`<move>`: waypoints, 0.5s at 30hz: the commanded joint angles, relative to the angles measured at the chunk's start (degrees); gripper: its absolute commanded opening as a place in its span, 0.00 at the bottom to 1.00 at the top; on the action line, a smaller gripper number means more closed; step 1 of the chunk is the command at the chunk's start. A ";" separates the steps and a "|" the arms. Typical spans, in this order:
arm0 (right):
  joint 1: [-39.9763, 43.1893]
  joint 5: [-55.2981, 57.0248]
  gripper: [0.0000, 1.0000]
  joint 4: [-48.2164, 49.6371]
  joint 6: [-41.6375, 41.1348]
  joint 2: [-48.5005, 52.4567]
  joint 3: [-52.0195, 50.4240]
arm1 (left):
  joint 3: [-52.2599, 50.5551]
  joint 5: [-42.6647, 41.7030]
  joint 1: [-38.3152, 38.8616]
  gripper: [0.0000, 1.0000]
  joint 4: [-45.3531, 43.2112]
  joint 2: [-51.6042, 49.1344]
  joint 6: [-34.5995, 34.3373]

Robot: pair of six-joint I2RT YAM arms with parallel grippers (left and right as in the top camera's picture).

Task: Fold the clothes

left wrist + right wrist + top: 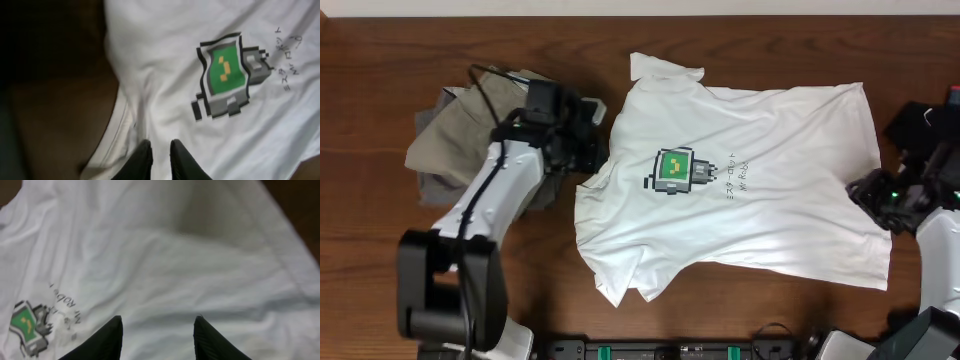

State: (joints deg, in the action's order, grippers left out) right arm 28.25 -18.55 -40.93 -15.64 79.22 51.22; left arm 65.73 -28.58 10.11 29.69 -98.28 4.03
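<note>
A white T-shirt (770,230) with a green pixel graphic (673,170) lies spread on the wooden table (380,270), collar toward the left. My left gripper (590,160) sits at the shirt's collar edge. In the left wrist view its fingers (161,150) are nearly together with white shirt cloth (165,75) below them, and the graphic (225,70) lies ahead. My right gripper (868,192) is at the shirt's right hem. In the right wrist view its fingers (157,325) are spread wide and empty over the cloth (175,265).
A pile of grey and khaki clothes (455,140) lies at the left, partly under the left arm. A dark object (920,125) sits at the right edge. Bare wood shows along the front left and the back.
</note>
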 commanded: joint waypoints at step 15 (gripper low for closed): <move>-5.62 -0.74 0.45 0.87 0.90 -0.09 0.28 | 0.52 20.96 1.22 0.06 -10.16 -15.45 -3.85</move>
State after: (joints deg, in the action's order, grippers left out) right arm 23.16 -18.92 -40.01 -15.62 79.22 51.22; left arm 66.17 -22.70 11.90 19.44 -112.07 2.85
